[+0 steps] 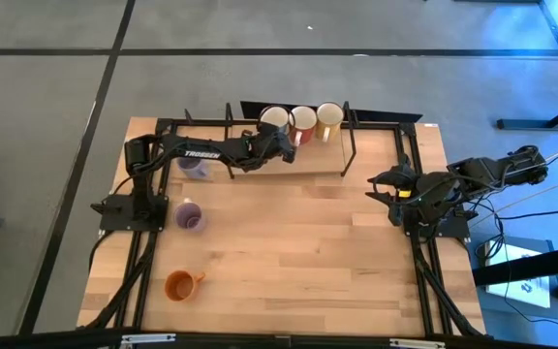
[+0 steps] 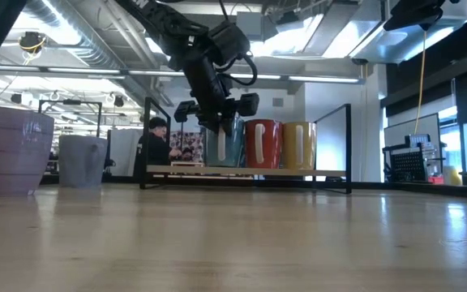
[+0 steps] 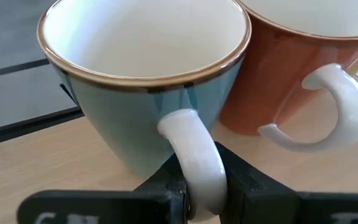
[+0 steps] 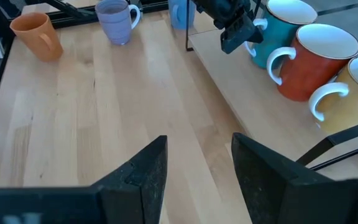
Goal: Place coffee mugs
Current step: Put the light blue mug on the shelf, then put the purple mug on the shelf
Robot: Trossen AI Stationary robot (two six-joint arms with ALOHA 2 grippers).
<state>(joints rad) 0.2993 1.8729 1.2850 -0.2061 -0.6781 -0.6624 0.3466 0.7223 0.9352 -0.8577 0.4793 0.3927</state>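
Left gripper (image 3: 201, 186) pinches the white handle of the teal mug (image 3: 142, 81), seated on the shelf (image 1: 308, 160) directly ahead, beside the red mug (image 3: 303, 68). Release squarely, withdraw straight. Right gripper (image 4: 194, 168) waits, spread.

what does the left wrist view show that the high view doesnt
Only the left wrist view shows the left pincer shut on the teal mug's white handle, and the mug's gold-brown rim. Only the high view shows the right pincer open, waiting at the table's right side, the orange, purple and blue mugs still on the table, and the yellow mug. Both show the teal mug beside the red mug on the shelf.
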